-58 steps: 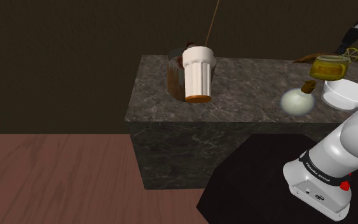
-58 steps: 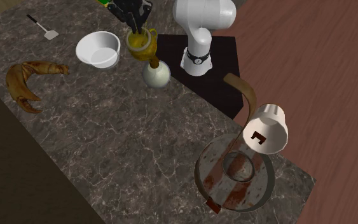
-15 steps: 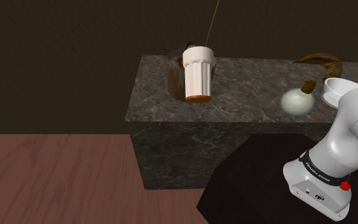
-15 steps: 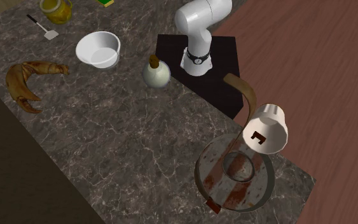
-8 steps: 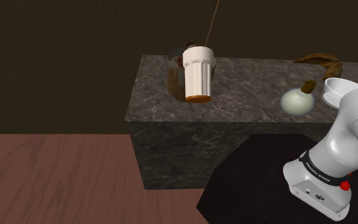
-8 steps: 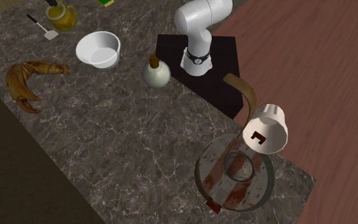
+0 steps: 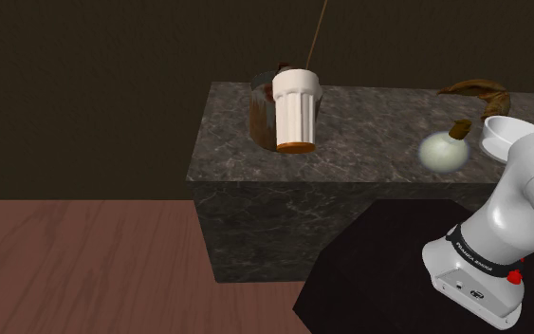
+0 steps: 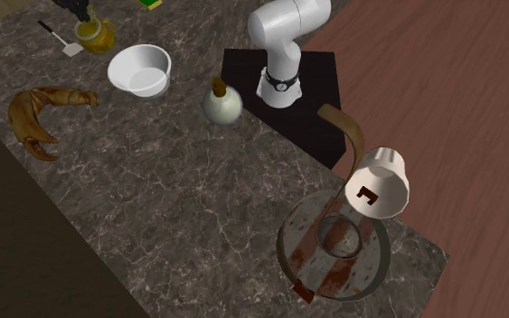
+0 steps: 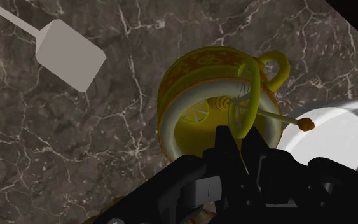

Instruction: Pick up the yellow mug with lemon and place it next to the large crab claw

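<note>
Status: pick-up complete, placement pending.

1. Hand state. The hand point(image 9: 240, 149) is clenched on the yellow mug point(image 9: 199, 67). In the wrist view the two black fingers pinch the near rim wall, with only a thin strip of yellow between them. A lemon slice point(image 9: 244, 95) sits on the rim just beyond the fingers.

2. Mug position. In the second exterior view the mug is at the far corner of the dark marble desk point(image 8: 180, 208). It is just beside the head of a grey spatula point(image 8: 70, 47) and near a white bowl point(image 8: 139, 70). It stands upright. Whether its base touches the desk or hangs just above it cannot be told.

3. Target position. The large crab claw point(image 8: 37, 113) lies flat on the desk, apart from the mug and toward the second exterior view's lower left. The desk surface around the claw's tip is bare.

4. Remaining steps, as a judgement:
   - Carry the mug past the spatula to the bare surface beside the claw.
   - Set it down upright, near the claw but not on it.
   - Release the fingers and lift the hand clear.

Caution: the rim grasp is off-centre, so the mug is likely to tilt if it is set down quickly.
</note>
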